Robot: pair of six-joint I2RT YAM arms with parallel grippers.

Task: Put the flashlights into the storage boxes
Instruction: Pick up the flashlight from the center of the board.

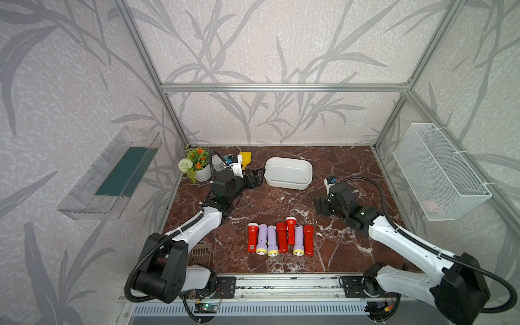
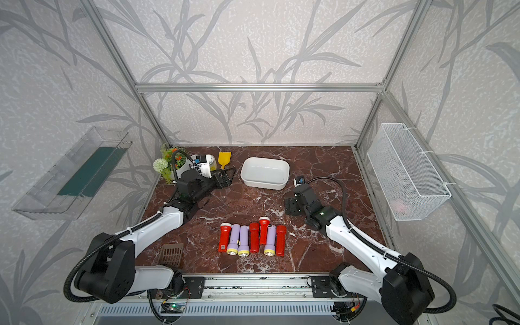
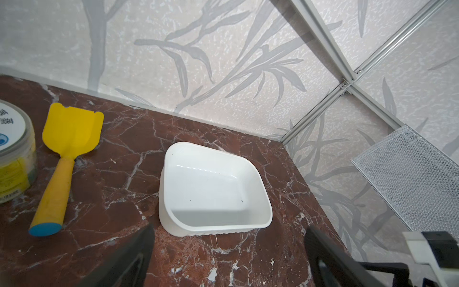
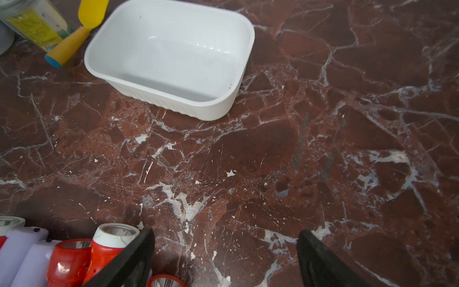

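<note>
seven small plastic flashlights (image 1: pixel 281 239), four red and three lilac, are lying side by side at lower centre in both top views, well apart from the white rounded plastic storage tub (image 1: pixel 287 184) sitting at centre; the left gripper (image 1: pixel 254 180) and right gripper (image 1: pixel 320 206) are both gaping wide, holding nothing

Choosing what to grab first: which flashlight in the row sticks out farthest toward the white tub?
The white-headed red flashlight lying between an all-red one and a lilac one; its head reaches past the others' ends toward the tub.
</note>
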